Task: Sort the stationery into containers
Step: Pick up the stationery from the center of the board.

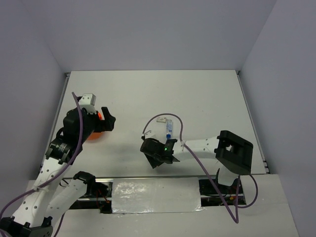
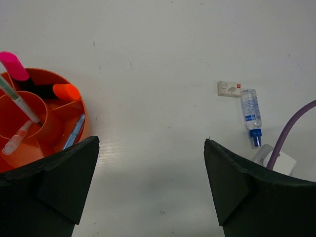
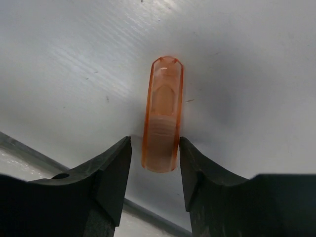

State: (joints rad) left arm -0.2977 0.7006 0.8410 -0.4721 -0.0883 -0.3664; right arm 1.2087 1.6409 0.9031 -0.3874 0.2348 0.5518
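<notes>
The round orange tub (image 2: 42,121) with inner dividers holds a pink-capped highlighter (image 2: 14,66), an orange-capped highlighter (image 2: 65,92), thin pens (image 2: 19,104) and a blue marker (image 2: 74,132). In the top view the tub (image 1: 95,132) is mostly hidden under my left gripper (image 1: 107,120). That gripper (image 2: 151,140) is open and empty over bare table, to the right of the tub. A white block (image 2: 229,89) and a clear blue-capped bottle (image 2: 252,117) lie further right. My right gripper (image 3: 155,140) is half open and closing, its jaws close on either side of the peach oblong eraser (image 3: 163,111) lying on the table.
The right arm's purple cable (image 2: 291,126) loops near the blue-capped bottle (image 1: 169,128). The table's near edge and a metal rail (image 3: 29,153) run just on the near side of the right gripper (image 1: 157,153). Walls enclose the table on three sides.
</notes>
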